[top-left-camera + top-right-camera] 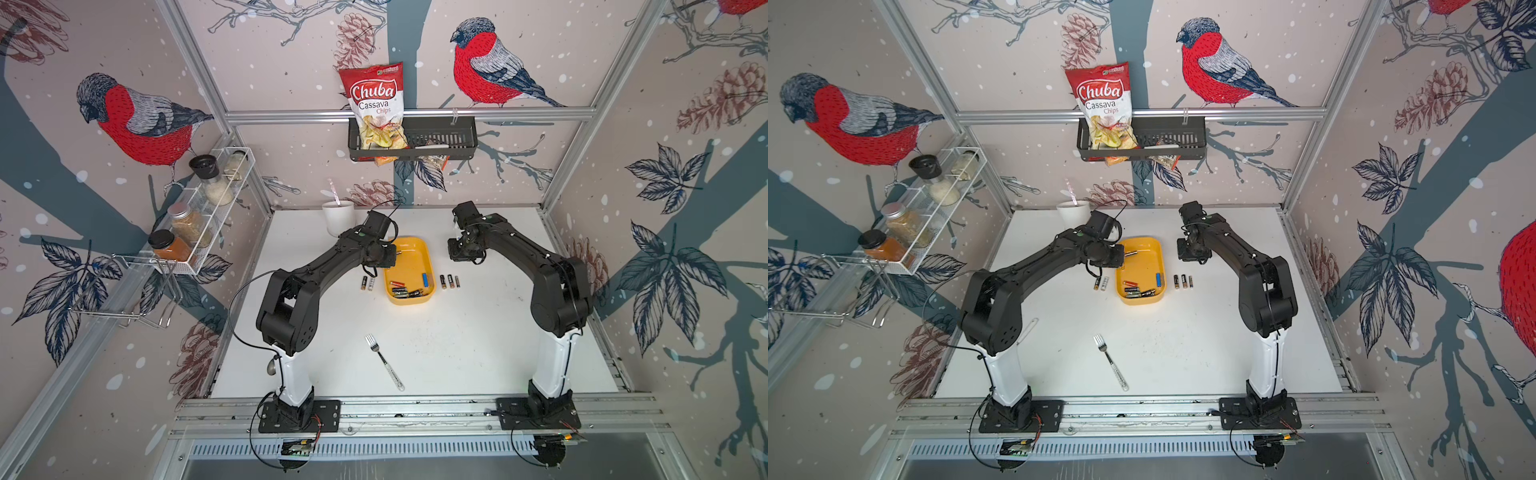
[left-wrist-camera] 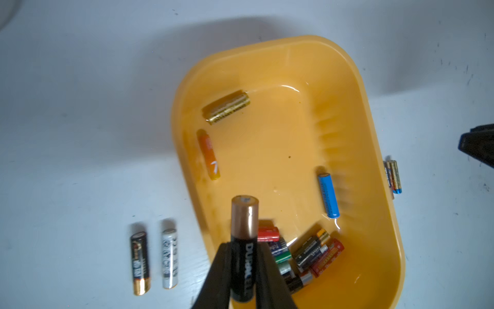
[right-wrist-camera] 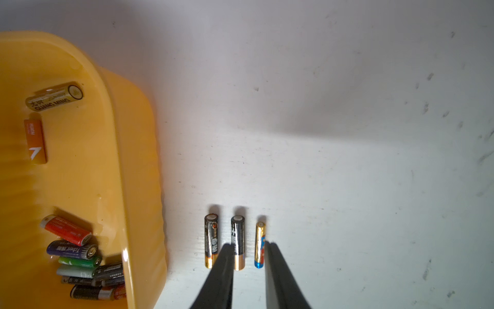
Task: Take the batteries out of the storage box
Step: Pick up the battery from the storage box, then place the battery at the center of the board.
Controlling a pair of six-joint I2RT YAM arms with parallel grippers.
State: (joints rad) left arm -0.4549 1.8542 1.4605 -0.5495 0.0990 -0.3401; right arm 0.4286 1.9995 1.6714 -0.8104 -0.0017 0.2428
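Left gripper (image 2: 244,248) is pinching a Duracell battery (image 2: 244,222) over the storage box (image 2: 267,61) rim, likely for the 2-battery row (image 2: 139,263). Right gripper (image 3: 248,244) is idling part-spread, empty.

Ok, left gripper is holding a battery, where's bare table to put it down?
Widest bare patch: the front right of the table, right of the fork. Also bare: beyond the two batteries left of the tray, on their far side from it. Crowded: right of the tray, three batteries in a row, right gripper hanging nearby; the tray's near end is piled.
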